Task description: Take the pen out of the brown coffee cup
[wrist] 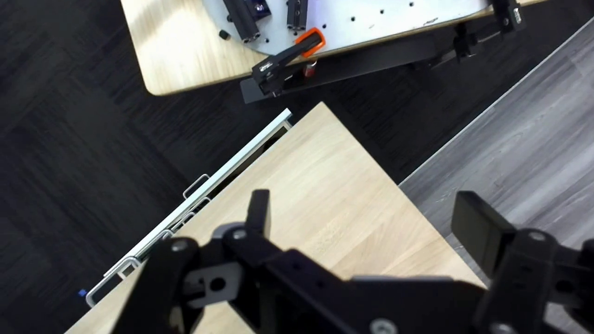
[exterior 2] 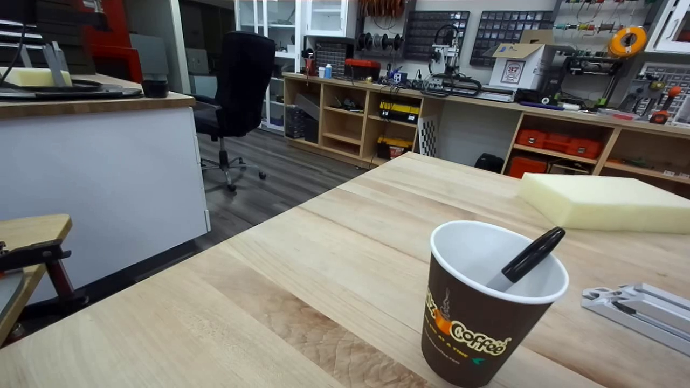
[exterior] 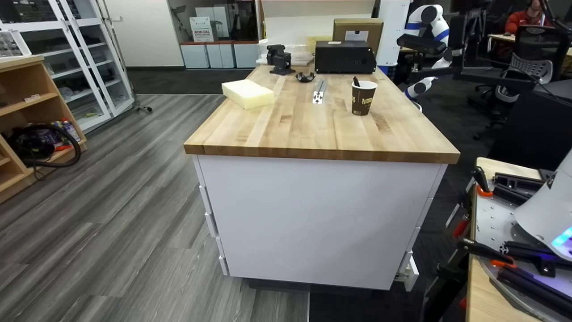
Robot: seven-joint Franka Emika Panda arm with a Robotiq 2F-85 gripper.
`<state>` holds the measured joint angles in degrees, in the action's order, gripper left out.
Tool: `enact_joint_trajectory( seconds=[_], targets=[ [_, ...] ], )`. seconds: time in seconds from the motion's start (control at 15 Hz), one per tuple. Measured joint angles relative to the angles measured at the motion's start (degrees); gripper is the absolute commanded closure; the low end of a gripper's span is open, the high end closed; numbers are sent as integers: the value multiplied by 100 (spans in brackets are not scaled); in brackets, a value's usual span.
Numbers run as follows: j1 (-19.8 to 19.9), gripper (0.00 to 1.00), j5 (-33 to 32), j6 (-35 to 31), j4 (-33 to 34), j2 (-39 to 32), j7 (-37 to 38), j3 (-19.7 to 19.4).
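In an exterior view, black-capped, seemingly grey pen (exterior 2: 531,257) leans toward two o'clock in brown paper cup (exterior 2: 477,323) — black gripper (wrist: 364,214) gapes.

In the wrist view the gripper (wrist: 364,204) sits low down, black and blocky — its two fingers (wrist: 480,232) are spread far apart, one a bit left of the middle and one over to the right, with a big gap between. In an exterior view a white part of the arm (exterior: 546,205) shows at the right edge — a blue light (exterior: 562,237) glows low on it.
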<state>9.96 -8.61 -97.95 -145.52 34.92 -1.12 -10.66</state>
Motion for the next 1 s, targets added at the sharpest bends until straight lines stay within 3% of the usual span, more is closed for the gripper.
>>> enact_joint_trajectory(
  seconds=[0.4, 1.0],
  targets=[
    [-21, 0, -6, -362, 829, -1030, -224, 26],
    [-22, 0, -244, -1077, 1841, -2021, -564, -7]
  ],
)
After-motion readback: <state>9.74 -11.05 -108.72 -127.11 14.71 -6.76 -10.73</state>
